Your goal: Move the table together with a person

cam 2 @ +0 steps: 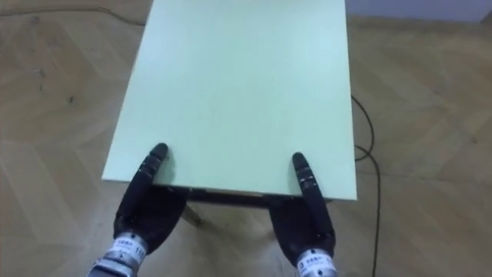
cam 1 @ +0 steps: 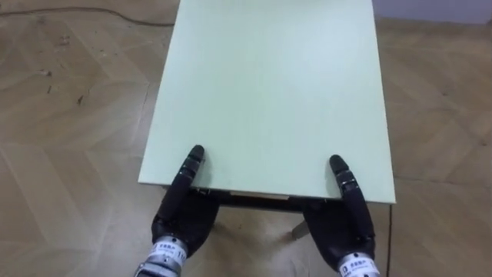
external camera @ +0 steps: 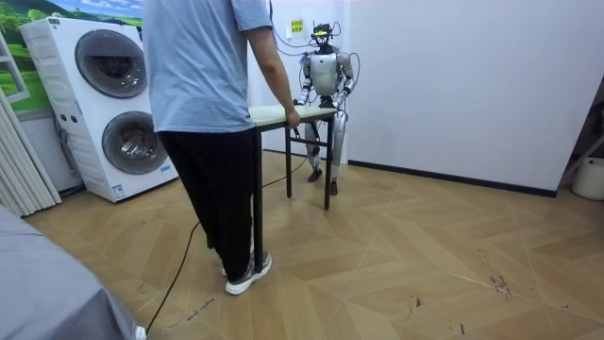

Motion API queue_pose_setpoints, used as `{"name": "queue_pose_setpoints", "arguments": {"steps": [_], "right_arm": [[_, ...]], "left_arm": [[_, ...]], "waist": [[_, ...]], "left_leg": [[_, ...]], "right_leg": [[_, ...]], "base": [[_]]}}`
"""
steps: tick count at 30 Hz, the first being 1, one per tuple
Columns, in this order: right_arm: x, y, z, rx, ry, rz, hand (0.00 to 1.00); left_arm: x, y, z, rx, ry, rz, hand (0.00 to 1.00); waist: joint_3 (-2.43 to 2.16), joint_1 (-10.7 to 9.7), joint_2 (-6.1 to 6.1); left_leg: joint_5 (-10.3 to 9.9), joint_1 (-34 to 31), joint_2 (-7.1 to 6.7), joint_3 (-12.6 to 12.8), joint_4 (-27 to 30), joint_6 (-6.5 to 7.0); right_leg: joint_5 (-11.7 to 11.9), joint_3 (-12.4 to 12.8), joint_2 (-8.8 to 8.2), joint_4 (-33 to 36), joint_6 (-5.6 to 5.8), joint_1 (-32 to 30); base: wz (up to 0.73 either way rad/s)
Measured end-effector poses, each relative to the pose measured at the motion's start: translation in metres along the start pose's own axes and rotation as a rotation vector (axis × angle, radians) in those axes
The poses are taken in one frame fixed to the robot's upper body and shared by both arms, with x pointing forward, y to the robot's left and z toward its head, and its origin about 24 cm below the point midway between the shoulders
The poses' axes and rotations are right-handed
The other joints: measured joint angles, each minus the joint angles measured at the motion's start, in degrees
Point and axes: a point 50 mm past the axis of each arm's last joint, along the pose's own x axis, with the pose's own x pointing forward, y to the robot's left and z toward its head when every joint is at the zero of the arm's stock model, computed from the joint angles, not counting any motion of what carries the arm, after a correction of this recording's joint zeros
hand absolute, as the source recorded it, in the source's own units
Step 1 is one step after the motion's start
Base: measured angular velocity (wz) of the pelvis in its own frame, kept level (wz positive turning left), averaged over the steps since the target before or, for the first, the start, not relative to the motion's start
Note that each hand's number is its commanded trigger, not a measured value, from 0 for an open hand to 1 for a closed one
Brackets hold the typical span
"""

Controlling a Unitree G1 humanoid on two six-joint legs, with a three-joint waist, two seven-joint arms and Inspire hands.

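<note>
Under the near edge of the table [cam 1: 269,85], at its left corner, I see the left hand [cam 1: 178,219]. Its palm sits below the edge and a dark tip lies flat on the pale green top. Whether it clamps, I cannot tell. At the right corner the right hand [cam 1: 342,227] sits the same way, its hold just as unreadable. Beyond both hands the top stretches away over wooden floor [cam 1: 69,115]. From the room view I get what the eye views lack: stacked washing machines [external camera: 113,104], then a person [external camera: 198,76] holding the table's far end, then the robot standing upright.
</note>
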Motion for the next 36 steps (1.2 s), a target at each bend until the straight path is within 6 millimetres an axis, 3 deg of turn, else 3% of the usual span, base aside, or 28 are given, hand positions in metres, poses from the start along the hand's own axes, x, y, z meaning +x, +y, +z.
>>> {"name": "queue_pose_setpoints", "arguments": {"steps": [2, 4, 5, 7, 8, 9, 10, 11, 12, 13, 16, 17, 19, 20, 21, 22, 23, 24, 25, 26, 27, 28, 29, 30, 31, 34, 36], "right_arm": [[0.000, 0.000, 0.000, 0.013, 0.000, 0.001, 1.00], [0.000, -0.001, 0.001, 0.014, 0.001, -0.002, 1.00], [-0.001, -0.004, 0.001, 0.015, 0.000, -0.013, 1.00], [-0.004, -0.006, 0.001, 0.018, -0.007, -0.024, 1.00], [-0.005, -0.007, 0.001, 0.022, -0.011, -0.030, 1.00], [-0.005, -0.008, 0.003, 0.024, -0.017, -0.030, 1.00], [-0.005, -0.007, 0.004, 0.020, -0.018, -0.024, 1.00], [-0.002, -0.003, 0.006, -0.002, -0.005, -0.008, 1.00], [0.003, -0.001, 0.004, -0.024, 0.019, -0.003, 1.00], [0.004, 0.000, 0.003, -0.044, 0.035, -0.005, 1.00], [0.004, 0.000, 0.002, -0.051, 0.037, -0.004, 1.00], [0.004, 0.001, 0.004, -0.057, 0.028, 0.002, 1.00], [0.005, 0.002, 0.007, -0.068, 0.005, 0.010, 1.00], [0.005, 0.003, 0.008, -0.070, -0.004, 0.014, 1.00], [0.006, 0.004, 0.010, -0.068, -0.012, 0.021, 1.00], [0.006, 0.005, 0.010, -0.063, -0.016, 0.025, 1.00], [0.007, 0.005, 0.012, -0.052, -0.029, 0.027, 1.00], [0.006, 0.005, 0.012, -0.042, -0.037, 0.029, 1.00], [0.006, 0.005, 0.014, -0.041, -0.038, 0.030, 1.00], [0.006, 0.004, 0.015, -0.042, -0.022, 0.021, 1.00], [0.007, 0.005, 0.008, -0.036, 0.009, 0.025, 1.00], [0.006, 0.006, 0.005, -0.028, 0.013, 0.029, 1.00], [0.006, 0.008, 0.008, -0.050, 0.009, 0.054, 1.00], [0.006, 0.008, 0.011, -0.052, -0.013, 0.052, 1.00], [0.006, 0.006, 0.013, -0.053, -0.021, 0.047, 1.00], [0.004, 0.001, 0.015, -0.042, -0.030, 0.023, 1.00], [0.002, -0.004, 0.018, -0.056, -0.027, 0.003, 1.00]], "left_arm": [[0.001, -0.001, 0.002, 0.020, 0.000, -0.007, 1.00], [0.001, -0.001, 0.001, 0.026, 0.005, -0.004, 1.00], [0.000, 0.000, -0.002, 0.016, 0.009, 0.010, 1.00], [0.000, 0.000, -0.004, 0.013, 0.018, 0.021, 1.00], [0.000, 0.001, -0.005, 0.013, 0.022, 0.022, 1.00], [0.000, -0.001, -0.006, 0.017, 0.029, 0.017, 1.00], [0.001, -0.001, -0.007, 0.011, 0.030, 0.015, 1.00], [-0.001, -0.001, -0.008, -0.009, 0.012, 0.017, 1.00], [-0.005, 0.004, -0.008, -0.038, -0.015, 0.039, 1.00], [-0.010, 0.009, -0.008, -0.066, -0.029, 0.054, 1.00], [-0.011, 0.010, -0.007, -0.070, -0.031, 0.057, 1.00], [-0.009, 0.008, -0.008, -0.068, -0.020, 0.047, 1.00], [-0.007, 0.005, -0.011, -0.068, -0.003, 0.035, 1.00], [-0.005, 0.003, -0.012, -0.069, 0.002, 0.025, 1.00], [-0.002, -0.001, -0.012, -0.064, 0.007, 0.012, 1.00], [0.000, -0.003, -0.012, -0.057, 0.008, 0.005, 1.00], [0.004, -0.006, -0.009, -0.039, 0.010, -0.006, 1.00], [0.007, -0.009, -0.010, -0.027, 0.024, -0.011, 1.00], [0.008, -0.010, -0.011, -0.023, 0.030, -0.009, 1.00], [0.006, -0.005, -0.011, -0.030, 0.019, 0.006, 1.00], [0.002, -0.001, -0.006, -0.035, -0.005, -0.007, 1.00], [0.001, 0.000, -0.005, -0.034, -0.010, -0.013, 1.00], [0.002, -0.002, -0.007, -0.041, -0.015, -0.019, 1.00], [0.004, -0.004, -0.011, -0.046, -0.003, -0.020, 1.00], [0.005, -0.004, -0.013, -0.047, 0.004, -0.019, 1.00], [0.009, -0.003, -0.017, -0.041, 0.022, 0.005, 1.00], [0.009, 0.002, -0.018, -0.042, 0.029, 0.026, 1.00]], "waist": [[0.01, -0.89, 0.06], [0.02, -0.45, 0.07], [0.01, 0.46, 0.43], [0.27, 2.30, 1.05], [0.32, 2.37, 1.29], [0.19, 2.35, 1.52], [0.08, 2.13, 1.49], [0.23, 2.94, 1.92], [0.23, 4.13, 4.00], [0.08, 4.32, 5.46], [0.08, 3.27, 5.88], [0.10, 1.75, 5.93], [0.08, 0.13, 6.64], [0.07, -0.22, 7.20], [0.03, -0.91, 7.94], [0.06, -1.31, 8.18], [-0.01, -2.33, 8.21], [-0.04, -4.09, 8.01], [0.06, -4.62, 8.10], [0.14, -5.25, 9.12], [-0.11, -4.83, 8.94], [-0.24, -4.85, 8.27], [0.07, -4.14, 9.65], [0.22, -4.05, 9.11], [0.18, -4.20, 8.92], [0.02, -5.33, 7.62], [-0.17, -4.86, 5.89]], "left_leg": [[0.49, 0.09, -0.26, -1.44, -2.72, -0.81], [1.60, 0.21, -0.25, -2.36, -3.95, -1.72], [2.33, 0.84, -0.09, -4.36, -4.34, -2.67], [4.26, 1.81, 0.00, -8.99, -5.96, -4.75], [7.12, 2.59, -0.50, -12.62, -9.45, -6.17], [11.26, 3.83, -0.87, -15.11, -15.31, -7.84], [12.77, 4.33, -0.79, -14.78, -17.63, -8.50], [9.66, 4.35, 0.87, -11.50, -13.71, -7.87], [3.23, 4.56, 4.46, -8.92, -3.71, -8.33], [0.00, 5.57, 6.58, -8.37, 4.77, -8.92], [-0.85, 10.00, 8.79, -8.94, 13.98, -9.23], [-0.64, 12.48, 10.05, -9.50, 15.73, -9.61], [0.09, 17.88, 12.11, -10.47, 12.82, -10.80], [0.59, 22.08, 13.35, -10.49, 7.57, -11.63], [0.93, 25.89, 13.63, -10.77, -0.63, -12.23], [0.40, 27.26, 13.61, -11.32, -5.16, -12.73], [-1.52, 28.90, 12.61, -10.97, -12.46, -14.73], [-1.36, 29.44, 10.88, -9.89, -17.35, -14.46], [-1.06, 30.65, 9.72, -9.84, -19.59, -14.05], [-1.49, 32.60, 9.18, -10.20, -22.78, -14.01], [-2.95, 31.38, 9.02, -10.12, -22.54, -13.98], [-4.05, 30.76, 7.71, -9.54, -22.01, -13.66], [-6.69, 29.48, 7.67, -8.95, -20.64, -12.53], [-6.83, 28.45, 6.37, -8.97, -21.11, -12.54], [-6.75, 28.37, 5.47, -8.87, -21.91, -12.34], [-7.88, 27.98, 2.31, -8.21, -22.82, -10.23], [-7.09, 26.68, -1.13, -7.38, -21.31, -8.15]], "right_leg": [[-0.49, 0.35, 0.76, 0.86, -0.83, -0.92], [-1.16, 0.47, 1.21, 2.40, -1.40, -1.98], [-1.11, 0.43, 1.87, 3.32, -1.59, -2.09], [-0.23, -0.01, 3.27, 3.92, -3.09, -2.32], [1.11, -0.76, 4.44, 3.42, -5.00, -2.46], [2.95, -1.40, 5.57, 1.28, -6.77, -3.04], [3.72, -1.95, 5.60, -0.09, -7.40, -3.19], [3.92, -3.15, 5.47, -1.57, -7.40, -3.33], [4.59, -5.04, 7.10, -1.72, -8.41, -3.53], [4.93, -8.03, 8.23, -0.93, -9.05, -3.65], [5.28, -12.41, 9.03, 0.97, -10.06, -5.39], [5.08, -14.09, 9.22, 1.00, -10.78, -6.36], [5.01, -14.91, 9.27, 3.08, -11.11, -9.07], [5.01, -14.75, 9.15, 5.07, -11.11, -11.14], [5.01, -13.47, 8.95, 7.50, -11.10, -13.61], [5.02, -12.35, 8.72, 9.08, -11.09, -15.25], [5.27, -10.04, 7.56, 12.56, -10.68, -18.48], [6.05, -7.26, 5.73, 16.46, -10.23, -21.69], [6.67, -5.74, 4.65, 20.79, -10.65, -24.23], [6.63, -2.51, 6.53, 23.99, -10.54, -29.52], [11.80, -0.81, 10.76, 13.89, -11.42, -29.89], [13.76, -2.60, 10.45, 11.35, -12.62, -29.74], [14.92, -4.88, 9.21, 11.26, -13.11, -30.68], [15.39, -4.38, 7.55, 11.56, -12.42, -31.22], [15.69, -4.29, 6.96, 11.59, -11.98, -31.26], [18.50, -4.19, 3.87, 10.40, -10.27, -31.35], [23.24, -3.82, 1.59, 6.43, -9.62, -30.27]], "base": [[0.34], [0.09], [-0.21], [-0.10], [0.32], [0.38], [0.00], [-0.74], [-1.06], [-0.86], [0.04], [0.66], [0.48], [0.27], [0.35], [0.52], [0.81], [0.76], [0.37], [-0.26], [-0.31], [-0.25], [0.06], [0.09], [0.30], [0.21], [-0.12]]}}
